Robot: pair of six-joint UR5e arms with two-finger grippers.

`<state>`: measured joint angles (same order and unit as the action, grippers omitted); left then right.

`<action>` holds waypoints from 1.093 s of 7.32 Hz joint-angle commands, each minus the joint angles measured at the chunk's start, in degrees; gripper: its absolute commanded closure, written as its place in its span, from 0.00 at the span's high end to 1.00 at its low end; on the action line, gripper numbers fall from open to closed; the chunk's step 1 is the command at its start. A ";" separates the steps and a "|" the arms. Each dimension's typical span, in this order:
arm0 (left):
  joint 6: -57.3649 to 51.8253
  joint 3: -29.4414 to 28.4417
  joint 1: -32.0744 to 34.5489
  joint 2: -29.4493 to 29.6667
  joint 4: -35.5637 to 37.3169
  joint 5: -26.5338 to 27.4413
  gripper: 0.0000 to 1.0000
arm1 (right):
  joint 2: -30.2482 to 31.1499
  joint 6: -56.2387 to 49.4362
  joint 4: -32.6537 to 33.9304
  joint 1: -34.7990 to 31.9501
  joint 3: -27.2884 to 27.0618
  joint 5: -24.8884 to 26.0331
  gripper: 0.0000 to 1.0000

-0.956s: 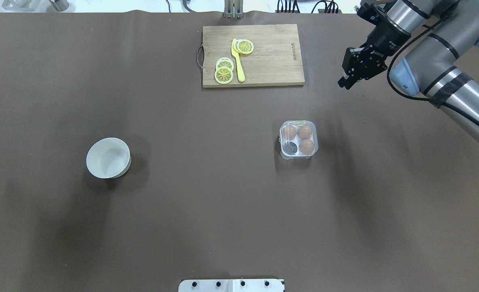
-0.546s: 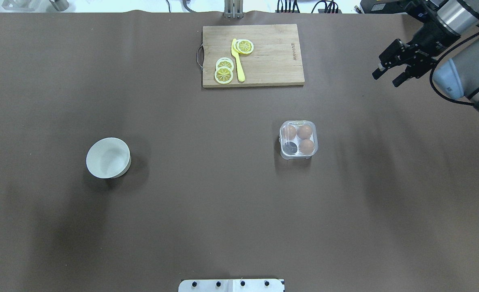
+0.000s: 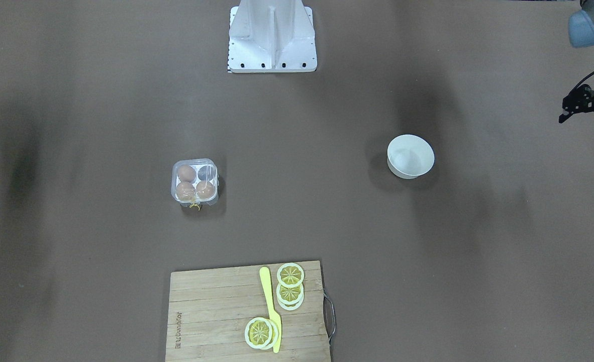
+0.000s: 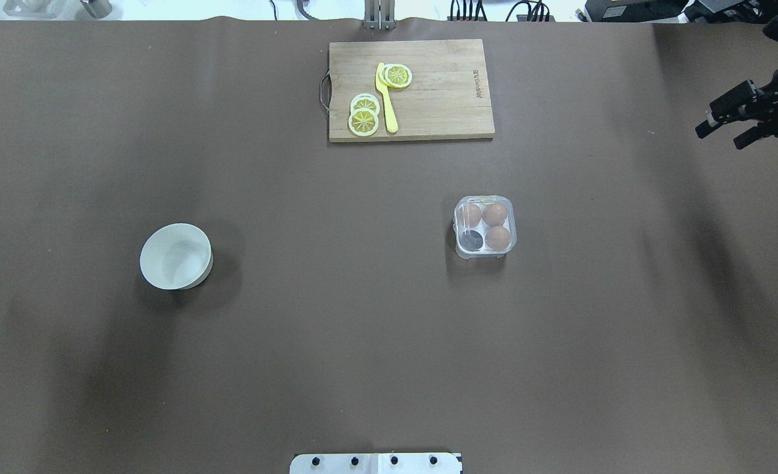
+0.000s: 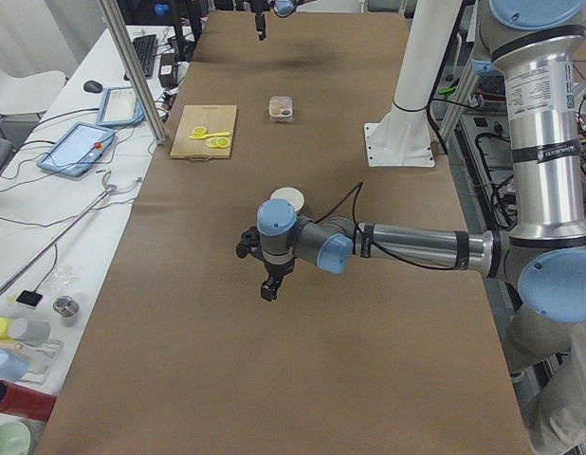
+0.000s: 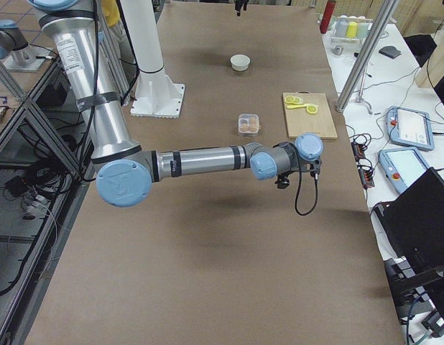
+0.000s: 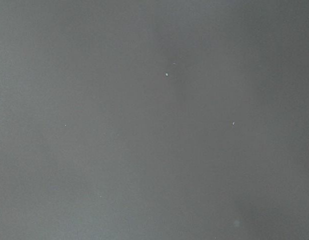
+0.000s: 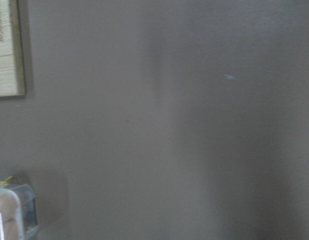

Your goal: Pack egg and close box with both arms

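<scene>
Box (image 4: pixel 485 226) shows 3 eggs (image 4: pixel 495 214); left claw (image 3: pixel 581 126) cut off at edge.

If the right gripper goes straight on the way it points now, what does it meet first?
Probably the bare table cover. From the right gripper, the wrist view shows only cover ahead; the cutting board and the box sit at that view's left edge. Depth is unclear.

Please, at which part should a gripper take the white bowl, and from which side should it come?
Probably grip the bowl at its rim, coming straight down from above, with one finger inside the wall and one outside. It stands upright with its mouth open, looks empty, and nothing stands near it. The round body looks too wide to span from the side.
</scene>
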<state>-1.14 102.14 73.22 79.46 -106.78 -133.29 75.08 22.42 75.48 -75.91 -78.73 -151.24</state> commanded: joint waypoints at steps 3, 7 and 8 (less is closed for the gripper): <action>0.09 -0.45 1.14 -1.32 0.52 -0.38 0.97 | 7.79 -10.37 0.01 -4.23 0.34 10.94 1.00; 0.27 -6.40 4.46 -0.89 0.09 -1.62 0.97 | 9.47 -10.55 0.19 -8.37 0.07 15.88 1.00; 0.18 -7.82 5.78 0.25 0.43 -1.62 0.97 | 9.47 -10.55 0.63 -8.81 -0.10 15.88 1.00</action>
<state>-0.82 96.41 77.38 78.72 -106.45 -134.86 84.43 11.89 75.75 -83.93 -78.66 -135.58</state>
